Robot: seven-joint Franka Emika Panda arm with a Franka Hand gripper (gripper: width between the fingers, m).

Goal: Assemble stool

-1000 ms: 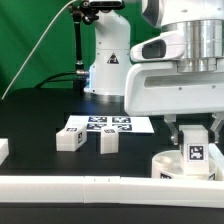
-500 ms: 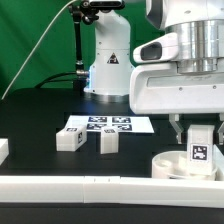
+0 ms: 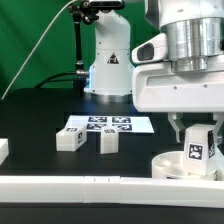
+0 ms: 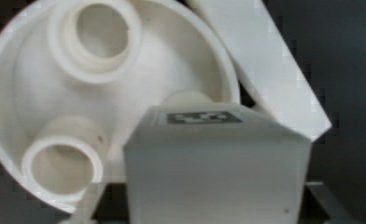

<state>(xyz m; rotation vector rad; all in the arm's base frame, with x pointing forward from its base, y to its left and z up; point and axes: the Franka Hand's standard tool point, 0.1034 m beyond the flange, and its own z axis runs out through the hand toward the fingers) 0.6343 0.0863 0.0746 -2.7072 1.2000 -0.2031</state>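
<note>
While the leg [image 3: 197,152] stands over the seat [image 3: 168,164]:
Fingers [image 3: 174,128]: clamped on the leg.
Likely step: fitting leg into socket [image 4: 63,166].
Care: hold upright, centre, press gently.

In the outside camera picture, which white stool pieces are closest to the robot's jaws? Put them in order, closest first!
1. White blocky tagged leg: between the jaws, on the exterior view's right.
2. Round white plastic seat: just under that leg.
3. Middle loose white leg: mid-table.
4. Leftmost loose white leg: farther toward the exterior view's left.
</note>
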